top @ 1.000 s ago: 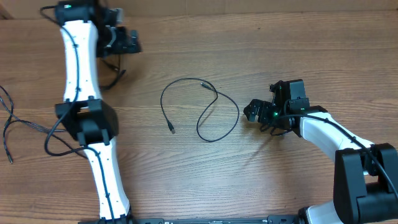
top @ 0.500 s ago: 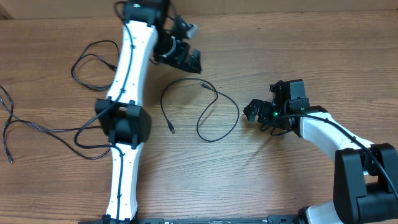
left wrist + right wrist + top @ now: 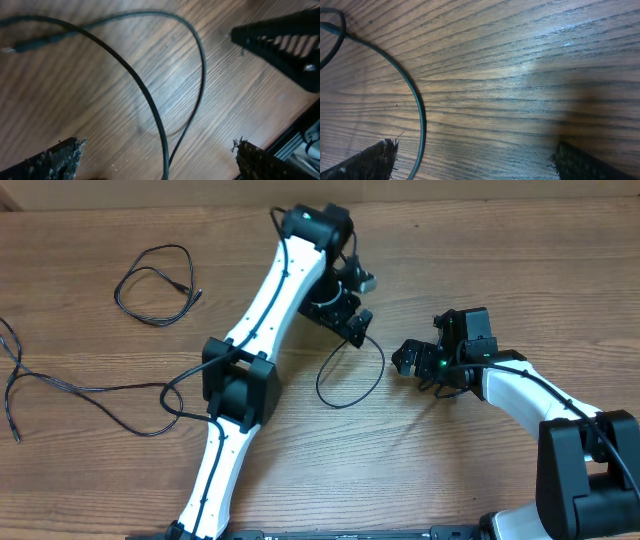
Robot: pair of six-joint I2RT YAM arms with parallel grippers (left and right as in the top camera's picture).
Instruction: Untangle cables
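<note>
On your wooden table [image 3: 500,250], the left gripper [image 3: 352,323] hovers wide open over the centre cable [image 3: 340,406]; the right gripper [image 3: 406,360], also wide, is just right of it.

Pronounced grain and a faint sheen are shown by the brown wooden table [image 3: 480,270]. On it, the thin black cable [image 3: 145,95] is sheathed in smooth, matt-looking plastic; the white arm shell [image 3: 280,280] is glossy.

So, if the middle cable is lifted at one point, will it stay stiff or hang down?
Probably it hangs down: the cable lies in loose, soft loops. It looks very thin, so it is likely light and easily dragged sideways.
</note>
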